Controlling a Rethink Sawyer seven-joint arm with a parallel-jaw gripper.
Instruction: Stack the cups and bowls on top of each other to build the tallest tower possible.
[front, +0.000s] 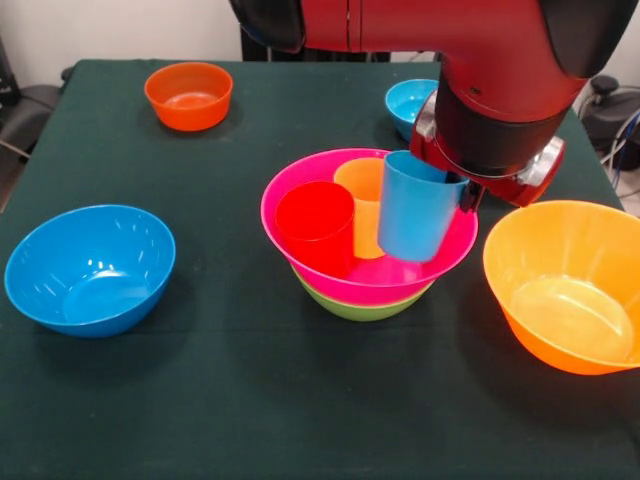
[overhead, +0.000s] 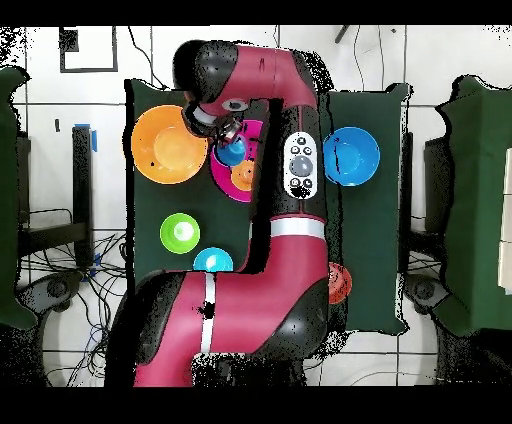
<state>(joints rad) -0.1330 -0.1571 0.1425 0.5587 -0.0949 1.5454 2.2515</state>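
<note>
Nearest the camera: bare green desk (front: 300, 430), then the medium blue bowl (front: 90, 268) at front view left and the large yellow-orange bowl (front: 565, 285) at right, both empty and well apart from the pile

Tower so far is mid-desk: pink bowl (front: 300, 205) nested in a green bowl (front: 360, 308) (only the green's lower edge shows). Inside the pink bowl stand the red cup (front: 315, 225), upright at the near-left, and the yellow cup (front: 362, 190) behind it, also upright

Light blue cup (front: 418, 205) is in the pincer (front: 462, 190). Pincer looks clamped on the cup's right rim/wall, though the wrist housing hides most of it. Cup is mouth-up, long axis slightly tilted off vertical, base low over the pink bowl's right half; can't tell whether it touches the bowl floor

Key relation: the yellow cup sits just beside the blue cup, toward front view left and slightly further back; the red cup is further left and nearer the camera. Both have open mouths facing up, so my guess is the next move wants a lift clear of their rims, a short shift left, then a straight descent with the axis squared up to vertical. Tilt is the risk – a cocked base could catch a rim and tip a cup

Small orange bowl (front: 188, 95) and small blue bowl (front: 410, 102) sit at the far side, untouched. Overhead also shows a small green bowl (overhead: 180, 233)
</note>
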